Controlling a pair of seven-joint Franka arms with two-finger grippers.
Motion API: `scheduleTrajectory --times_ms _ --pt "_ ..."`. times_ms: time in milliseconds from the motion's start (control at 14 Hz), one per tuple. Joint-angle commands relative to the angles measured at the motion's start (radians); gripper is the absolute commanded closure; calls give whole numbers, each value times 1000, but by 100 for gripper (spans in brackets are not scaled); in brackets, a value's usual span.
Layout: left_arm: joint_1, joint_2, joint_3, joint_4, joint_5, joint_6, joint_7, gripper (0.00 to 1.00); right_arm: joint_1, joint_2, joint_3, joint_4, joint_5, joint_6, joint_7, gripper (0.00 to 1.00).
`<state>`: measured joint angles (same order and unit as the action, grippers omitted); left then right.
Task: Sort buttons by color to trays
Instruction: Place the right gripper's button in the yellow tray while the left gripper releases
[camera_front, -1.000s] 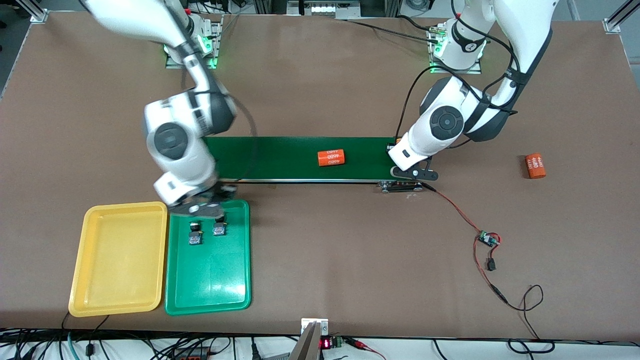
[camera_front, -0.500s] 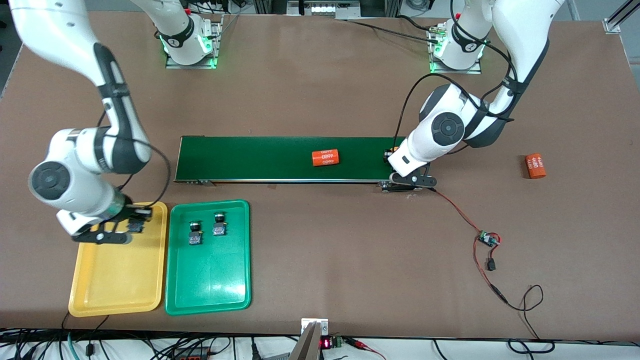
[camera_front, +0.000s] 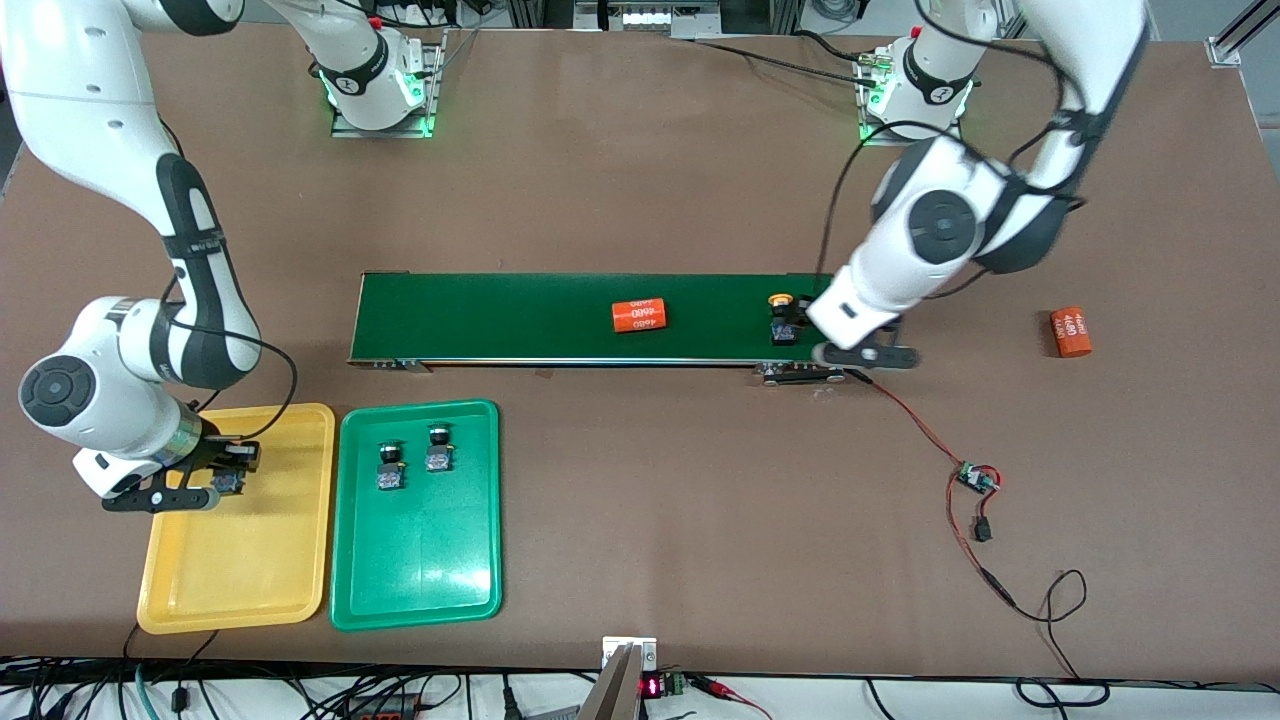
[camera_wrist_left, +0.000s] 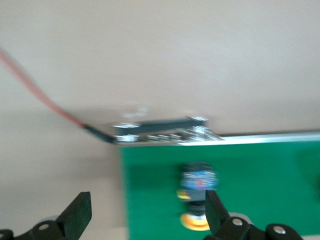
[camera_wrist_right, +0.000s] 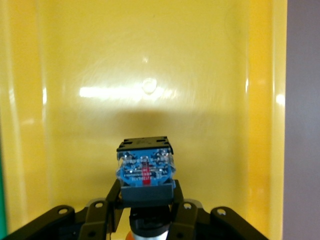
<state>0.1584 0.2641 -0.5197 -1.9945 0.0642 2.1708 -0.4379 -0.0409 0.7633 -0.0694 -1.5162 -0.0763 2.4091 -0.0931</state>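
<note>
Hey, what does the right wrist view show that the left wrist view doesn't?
Only the right wrist view: the right gripper shut on a button, held over the yellow tray.

Only the left wrist view: the left gripper open over the end of the conveyor belt toward the left arm's end of the table, above a yellow-capped button on the belt, with a red wire on the brown table.

Both: a black-bodied button switch with a blue face below that arm's own fingers.
</note>
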Motion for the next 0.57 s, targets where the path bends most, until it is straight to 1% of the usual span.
scheduleTrajectory --times_ms 0,143,214,286,357,429,500 --pt "197 -22 -3 -41 -1 -23 13 0 -33 69 19 34 -7 85 -63 91" --pt "327 -8 -3 -44 -1 -34 39 0 -33 82 19 34 -7 111 -65 89" --pt "390 -6 0 -44 -3 -39 79 0 -33 83 19 34 -7 113 -65 77" --pt "447 1 1 -46 -3 -46 137 0 -33 83 19 34 -7 113 -68 60" --pt "490 12 6 -46 -1 -48 184 0 -33 83 19 34 -7 113 -68 36" --pt "537 35 15 -46 6 -49 229 0 -33 82 19 34 -5 113 -68 20" --pt "602 59 15 -40 55 -46 269 0 -30 77 19 34 -7 111 -68 11"
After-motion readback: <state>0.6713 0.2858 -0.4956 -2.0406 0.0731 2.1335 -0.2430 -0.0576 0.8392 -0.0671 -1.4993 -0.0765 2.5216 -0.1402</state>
